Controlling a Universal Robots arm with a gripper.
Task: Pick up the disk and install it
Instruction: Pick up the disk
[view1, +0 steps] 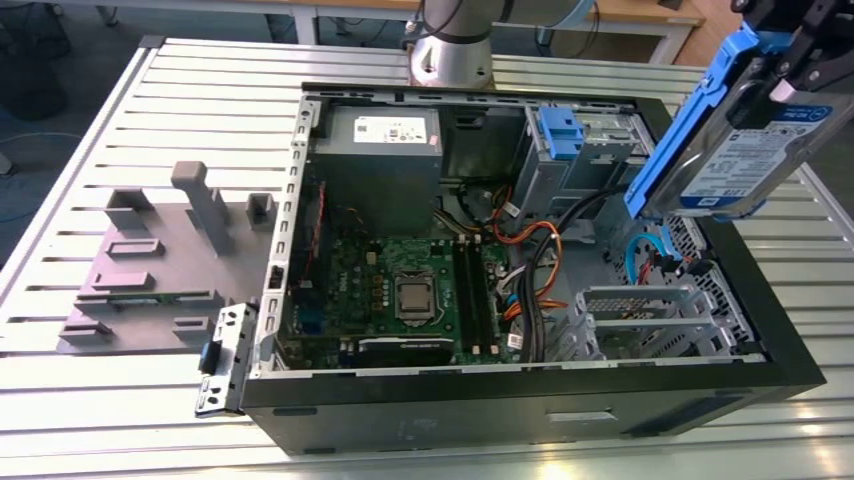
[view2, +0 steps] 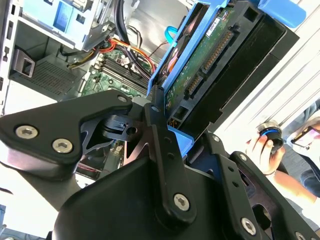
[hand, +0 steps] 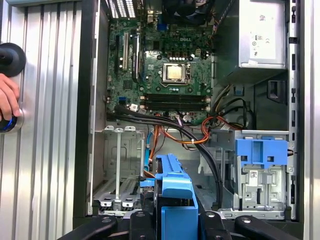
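The disk (view1: 731, 140), a silver drive with a white-and-blue label in a blue carrier, hangs tilted on edge above the exterior view's right wall of the open computer case (view1: 534, 405). My gripper (view1: 798, 62) is shut on it from above. In the second wrist view the black fingers (view2: 161, 131) clamp the carrier and the disk's green circuit side (view2: 210, 57) faces the camera. The carrier's blue edge (hand: 175, 195) sits over the case floor in the first wrist view, between the metal cage (hand: 117, 165) and the drive bay (hand: 260, 190).
A blue bracket (view1: 558, 130) sits on the grey drive bay beside the power supply box (view1: 384, 135). Cables (view1: 527, 250) run past the motherboard's edge. A grey fixture (view1: 160, 260) lies on the slatted table. A person's hand (hand: 7, 102) rests beside the case.
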